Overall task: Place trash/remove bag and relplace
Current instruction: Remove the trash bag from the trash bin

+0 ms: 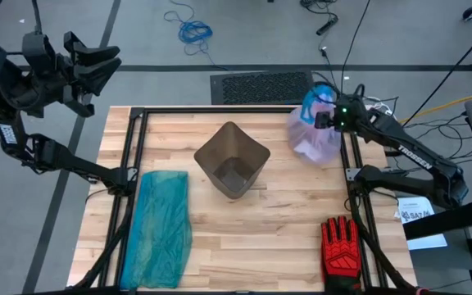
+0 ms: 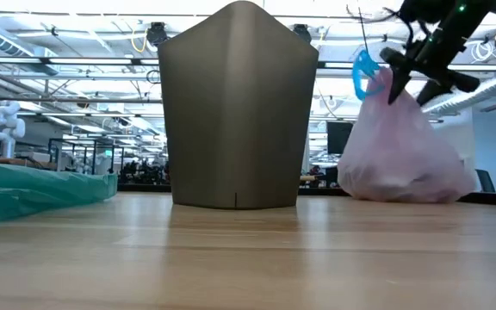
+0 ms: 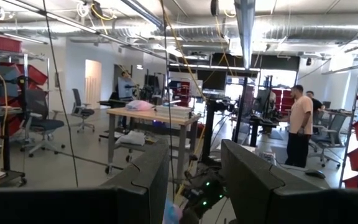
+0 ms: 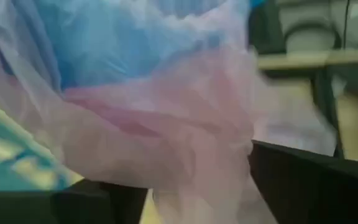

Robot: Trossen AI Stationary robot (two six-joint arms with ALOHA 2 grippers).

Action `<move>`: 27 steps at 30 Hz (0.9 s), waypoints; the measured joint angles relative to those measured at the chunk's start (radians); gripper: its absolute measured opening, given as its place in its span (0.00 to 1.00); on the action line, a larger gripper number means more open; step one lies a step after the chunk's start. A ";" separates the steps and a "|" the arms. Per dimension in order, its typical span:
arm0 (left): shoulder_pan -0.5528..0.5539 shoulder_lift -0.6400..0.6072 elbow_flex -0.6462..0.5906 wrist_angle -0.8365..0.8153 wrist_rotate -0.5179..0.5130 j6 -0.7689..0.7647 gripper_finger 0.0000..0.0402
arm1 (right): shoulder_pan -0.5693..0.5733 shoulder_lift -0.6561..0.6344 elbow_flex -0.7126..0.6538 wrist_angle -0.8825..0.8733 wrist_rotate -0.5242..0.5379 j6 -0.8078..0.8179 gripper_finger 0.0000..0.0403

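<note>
- Right gripper [image 1: 328,120] reaches in over the table's far right edge, fingers opening at the top of the pink bag [image 1: 314,138]
- Left gripper [image 1: 97,70] is raised off the table's left corner, fingers apart

A brown bin [image 1: 233,170] stands open in the middle of a wooden table [image 1: 285,238]. A blue-green plastic bag [image 1: 162,228] lies flat on the table's left side. A red and black glove [image 1: 340,247] lies near the right front corner. A black mat [image 1: 261,87] and a blue cord [image 1: 193,31] are on the floor behind the table. Far off, a person in a pale shirt [image 3: 299,124] stands in the room.
</note>
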 joint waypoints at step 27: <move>0.000 0.000 0.000 0.008 0.025 -0.027 0.35 | 0.000 0.023 0.259 -0.338 -0.208 0.042 0.68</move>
